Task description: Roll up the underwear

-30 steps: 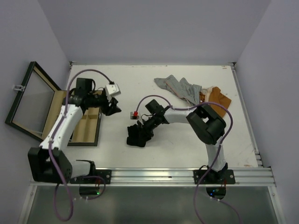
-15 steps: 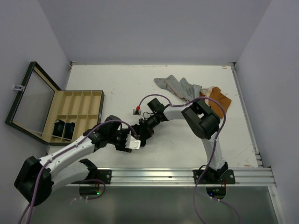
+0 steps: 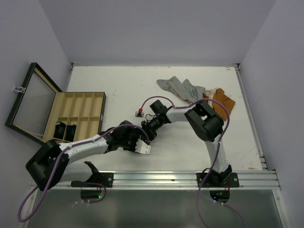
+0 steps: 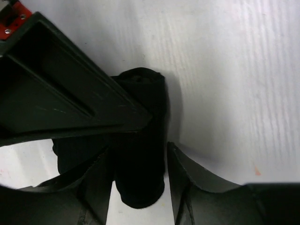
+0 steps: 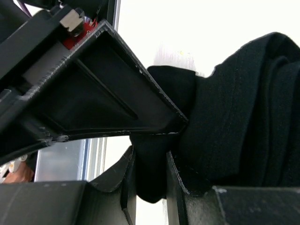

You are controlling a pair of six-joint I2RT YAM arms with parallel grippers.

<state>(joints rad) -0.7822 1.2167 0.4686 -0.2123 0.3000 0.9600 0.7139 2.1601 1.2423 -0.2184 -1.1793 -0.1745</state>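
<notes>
Your wooden box (image 3: 83, 94) sits at the left of the table (image 3: 118, 85) with its lid (image 3: 29, 102) swung open (two black rolls (image 3: 60, 129) already lie in its near compartments). Far to the right of the box, toward the back, are the grey striped garment (image 3: 183, 89) and, beyond it, the orange-brown one (image 3: 223, 100). Nearer, just right of the box, both arms crowd the black underwear (image 4: 150, 89), a roll lying on the table. Your right tool (image 5: 150, 154) is clamped on its cloth and overhangs part of it. Your left tool (image 4: 139, 147) straddles the roll, fingers apart and close on either side; I can't tell whether they squeeze.
</notes>
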